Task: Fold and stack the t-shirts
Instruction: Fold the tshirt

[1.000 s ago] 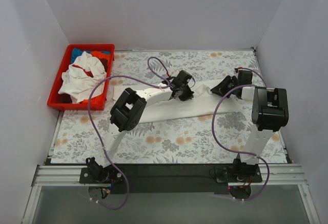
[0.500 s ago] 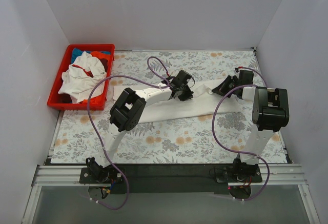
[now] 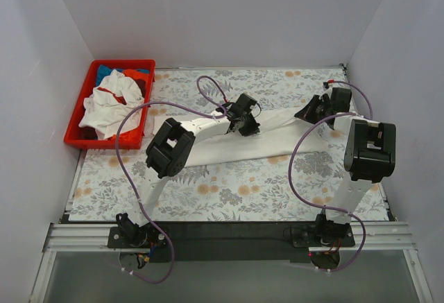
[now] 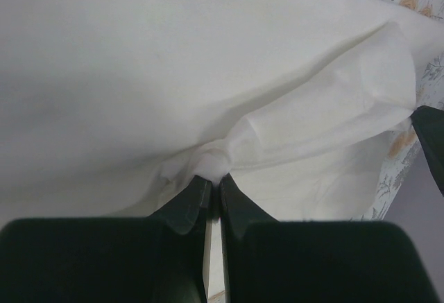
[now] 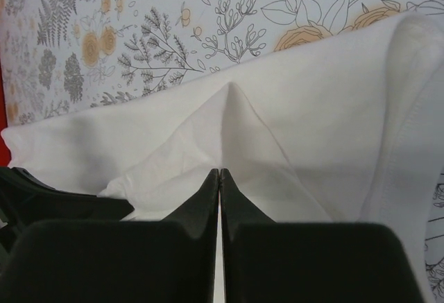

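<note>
The white t-shirt [image 3: 229,149] lies across the middle of the counter [image 3: 236,192] as a long band, running from near the red bin [image 3: 75,140] on the left to the far right side. It appears to be mid-fold, with 2 grips taken in from its far edge so the cloth can be carried over as 1 straight line instead of bunching.

The left hand [image 4: 214,184] has its jaws pressed together on a small pucker of white cloth near the middle of the band, and creases run out from the pinch. The right hand [image 5: 219,172] is also pressed together, pinching a ridge of the same shirt near its right end, beside a stitched hem. The cloth rises into a tent at that grip, which suggests it is being lifted there.

3 more shirts wait heaped in the bin: a white shirt with red trim [image 3: 104,112] on top, with a blue shirt [image 3: 105,71] and an orange-red shirt [image 3: 136,76] behind it.

No brand, label or readable writing shows on the cloth, the bin or the arms; the counter's covering carries only a floral print.
</note>
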Robot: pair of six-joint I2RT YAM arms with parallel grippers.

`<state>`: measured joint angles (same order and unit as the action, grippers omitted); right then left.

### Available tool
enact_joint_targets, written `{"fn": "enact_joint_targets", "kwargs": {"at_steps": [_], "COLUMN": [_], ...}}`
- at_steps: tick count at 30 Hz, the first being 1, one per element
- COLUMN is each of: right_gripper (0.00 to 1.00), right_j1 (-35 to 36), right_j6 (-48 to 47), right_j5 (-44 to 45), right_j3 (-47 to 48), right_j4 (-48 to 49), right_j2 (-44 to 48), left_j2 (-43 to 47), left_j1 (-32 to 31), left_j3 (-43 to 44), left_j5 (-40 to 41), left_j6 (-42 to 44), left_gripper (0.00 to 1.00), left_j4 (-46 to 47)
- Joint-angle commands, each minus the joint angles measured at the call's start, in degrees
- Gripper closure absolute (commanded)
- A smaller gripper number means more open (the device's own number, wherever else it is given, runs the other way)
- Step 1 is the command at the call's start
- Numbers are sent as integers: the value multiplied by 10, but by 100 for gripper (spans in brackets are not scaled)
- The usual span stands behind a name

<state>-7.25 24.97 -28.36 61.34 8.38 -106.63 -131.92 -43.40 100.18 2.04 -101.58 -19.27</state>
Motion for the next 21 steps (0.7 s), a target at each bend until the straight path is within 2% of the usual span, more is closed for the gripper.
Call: {"fn": "enact_joint_targets", "kwargs": {"at_steps": [1, 8, 9, 10, 11, 13, 14, 17, 21], "right_gripper": [99, 98, 95, 92, 84, 77, 70, 62, 58], "right_j1": [-7, -8, -8, -8, -8, -8, -7, -7, -6], "right_j6": [-48, -70, -72, -72, -73, -74, -73, -71, -60], "right_j5": [23, 38, 38, 37, 35, 27, 25, 26, 2], "right_j3": [14, 19, 24, 29, 40, 51, 58, 66, 57], "right_j4": [-22, -35, -38, -44, -47, -55, -57, -68, -68], "right_j2": [26, 14, 8, 1, -2, -2, 2, 19, 44], "left_j2": [49, 32, 30, 31, 32, 36, 39, 45, 68], "left_j1": [6, 6, 6, 6, 6, 6, 6, 6, 6], "left_j3": [-6, -5, -4, -2, -2, -2, -2, -2, -10], "left_j5": [-11, -20, -20, -20, -20, -20, -20, -36, -48], "left_j6": [6, 0, 0, 1, 0, 2, 3, 9, 8], "left_gripper": [100, 96, 95, 89, 86, 78, 70, 62, 55], "left_j4": [-16, -22, -26, -28, -28, -27, -27, -27, -31]}}
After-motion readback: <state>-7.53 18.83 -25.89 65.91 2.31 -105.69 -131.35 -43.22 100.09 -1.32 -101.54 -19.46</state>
